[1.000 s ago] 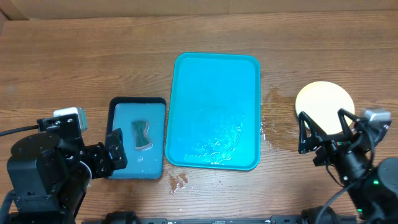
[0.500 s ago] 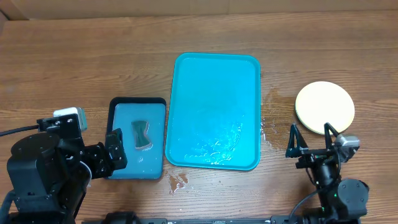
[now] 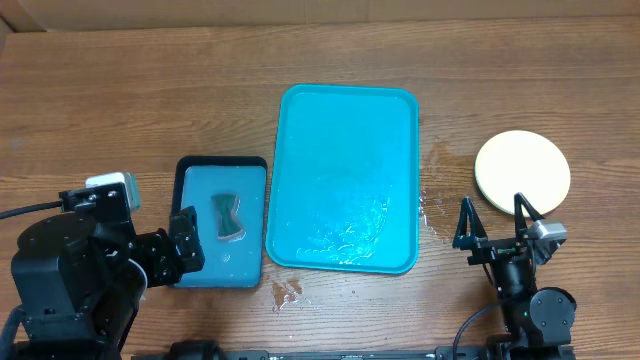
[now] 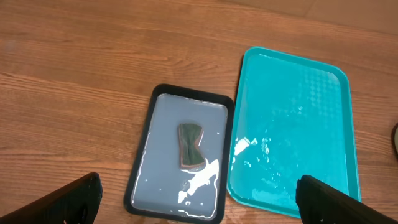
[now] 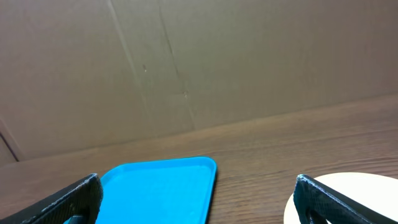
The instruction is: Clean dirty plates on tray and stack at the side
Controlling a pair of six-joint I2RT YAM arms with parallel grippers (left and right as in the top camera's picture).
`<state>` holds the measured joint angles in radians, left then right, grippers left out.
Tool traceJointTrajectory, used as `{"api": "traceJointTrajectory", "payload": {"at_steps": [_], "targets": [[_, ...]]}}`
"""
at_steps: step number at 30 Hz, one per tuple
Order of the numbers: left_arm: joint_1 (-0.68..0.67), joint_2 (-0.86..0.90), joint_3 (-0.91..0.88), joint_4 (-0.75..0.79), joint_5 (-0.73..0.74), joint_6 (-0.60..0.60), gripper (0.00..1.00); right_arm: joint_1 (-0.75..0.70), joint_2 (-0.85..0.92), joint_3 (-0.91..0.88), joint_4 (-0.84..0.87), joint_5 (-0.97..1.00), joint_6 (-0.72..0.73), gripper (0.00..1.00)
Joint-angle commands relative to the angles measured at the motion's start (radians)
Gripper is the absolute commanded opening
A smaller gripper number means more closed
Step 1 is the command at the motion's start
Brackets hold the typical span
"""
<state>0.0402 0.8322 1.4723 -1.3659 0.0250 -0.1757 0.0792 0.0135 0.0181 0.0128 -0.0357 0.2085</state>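
left gripper (image 3: 186, 243): high above the table at the left edge, fingers spread wide, holding nothing, just left of the small tray.
small tray (image 3: 190, 165): dark-rimmed, holds shallow water, just left of the tray.
sponge (image 3: 228, 216): lies in the small tray, long axis running away from the robot.
tray (image 3: 300, 150): teal, mid-table, long axis running away from the robot; wet, no plates on it.
water (image 3: 432, 215): drops on the table by the tray's right rim.
right gripper (image 3: 492, 215): low at the right, fingers wide apart, holding nothing, pointing away from the robot.
plates (image 3: 522, 172): pale yellow disc on bare table, well right of the tray; the count in the stack cannot be told from above.
key relation: the plates lie just ahead of the right gripper and a little to its right. being round, they have no long axis. the right arm is far nearer.
judgement: the task looks nearly or fully done.
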Motion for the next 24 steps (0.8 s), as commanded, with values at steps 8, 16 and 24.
{"api": "traceJointTrajectory", "payload": {"at_steps": [8, 16, 24], "targets": [[-0.002, -0.001, 0.002, 0.001, -0.006, 0.011, 1.0, -0.003, -0.007, -0.01, -0.097, 0.016, 0.0, 0.99], [-0.001, -0.001, 0.002, 0.001, -0.006, 0.011, 1.0, -0.003, -0.007, -0.01, -0.097, 0.016, 0.0, 1.0], [-0.002, -0.001, 0.002, 0.001, -0.006, 0.011, 1.0, -0.003, -0.007, -0.01, -0.097, 0.016, 0.0, 1.0]]}}
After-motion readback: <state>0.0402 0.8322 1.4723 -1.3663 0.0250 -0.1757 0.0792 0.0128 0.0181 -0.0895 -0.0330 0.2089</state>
